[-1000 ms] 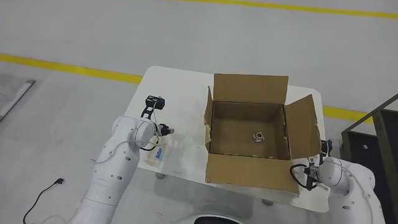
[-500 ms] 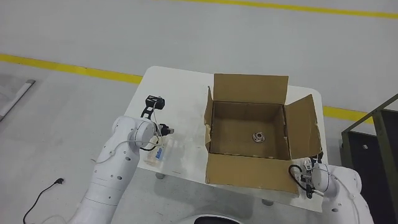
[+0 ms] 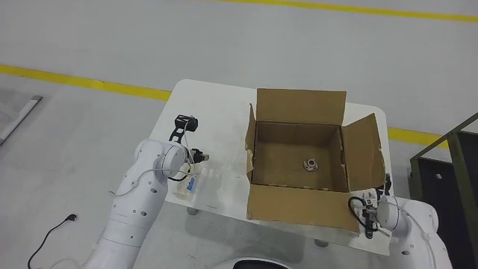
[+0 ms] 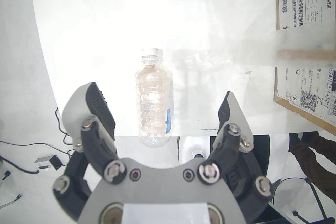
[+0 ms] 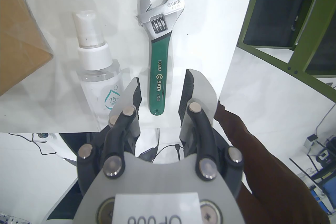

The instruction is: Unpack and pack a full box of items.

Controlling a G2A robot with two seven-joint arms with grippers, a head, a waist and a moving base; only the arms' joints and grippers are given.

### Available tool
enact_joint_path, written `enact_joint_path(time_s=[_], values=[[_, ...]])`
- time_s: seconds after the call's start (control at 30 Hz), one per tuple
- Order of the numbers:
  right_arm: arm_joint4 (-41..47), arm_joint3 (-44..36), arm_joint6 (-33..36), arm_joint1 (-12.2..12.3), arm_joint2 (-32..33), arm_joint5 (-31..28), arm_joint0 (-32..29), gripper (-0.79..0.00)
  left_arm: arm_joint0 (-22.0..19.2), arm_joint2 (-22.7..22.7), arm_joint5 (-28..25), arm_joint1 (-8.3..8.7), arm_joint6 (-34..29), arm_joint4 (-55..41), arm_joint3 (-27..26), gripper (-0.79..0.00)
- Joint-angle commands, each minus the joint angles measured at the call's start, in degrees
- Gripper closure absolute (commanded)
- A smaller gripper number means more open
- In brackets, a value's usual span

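on my left wrist feed the left gripper is spread wide, holding nothing. the clear plastic bottle lies on the white table in line with the gap between the pads, touching neither. its base is at the table's near edge and its neck points away from the gripper. the open cardboard box sits in the middle of the table, flaps folded out, with one small round item on its floor.

on the other side of the box, the right gripper hangs parted over the table's near edge. the end of the green-handled wrench shows between its fingers, and i see a gap on both sides. a spray bottle lies just beside the wrench, between it and the box corner.
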Motion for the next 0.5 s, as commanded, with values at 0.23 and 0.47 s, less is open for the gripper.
enact_joint_path(time_s=[0.23,0.47], values=[[7.8,-16.7,-0.4,0.6,10.4,5.7,5.5,0.0,0.0,0.0,0.0,0.0,0.0,0.0,0.0,-0.785],[11.5,-24.9,-1.9,1.0,7.4,5.3,12.9,0.0,0.0,0.0,0.0,0.0,0.0,0.0,0.0,-0.785]])
